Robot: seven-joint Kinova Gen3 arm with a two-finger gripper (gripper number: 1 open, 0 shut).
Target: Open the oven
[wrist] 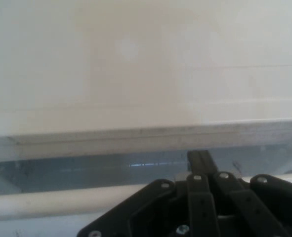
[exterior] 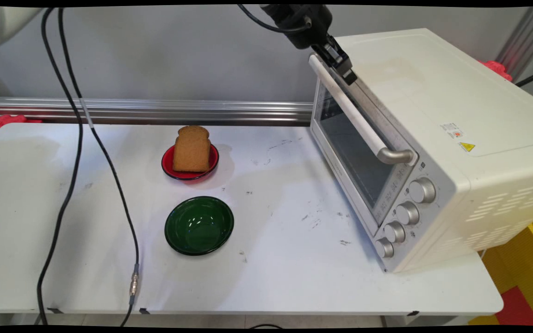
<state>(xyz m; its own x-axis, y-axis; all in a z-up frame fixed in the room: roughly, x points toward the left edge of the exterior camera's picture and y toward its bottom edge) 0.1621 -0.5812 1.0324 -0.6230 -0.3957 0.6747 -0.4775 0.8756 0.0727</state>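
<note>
Gripper [exterior: 346, 70]: black, at the upper rear end of the oven's [exterior: 433, 138] door handle [exterior: 359, 121], by the top edge of the door; jaws at the bar, but shut, not pinching it. Hand view: white handle [wrist: 52, 203] crossing low, door glass and oven top beyond it. Oven: cream, on the right of the desk [exterior: 271, 277], door shut, four metal knobs [exterior: 407, 213] down the front panel. Toast [exterior: 192, 149]: one slice, leaning upright in a red dish [exterior: 170, 169], mid-desk, well apart from the oven. Green bowl [exterior: 199, 225]: empty, just in front of the red dish. Black cables [exterior: 70, 185] hang at left. Risk, as judged: a grip so near the handle's end could slip off the bar, or drag the light oven across the desk. Writing: small sticker and yellow warning triangle [exterior: 467, 147] on the oven top; text too small to read; no brand legible.
</note>
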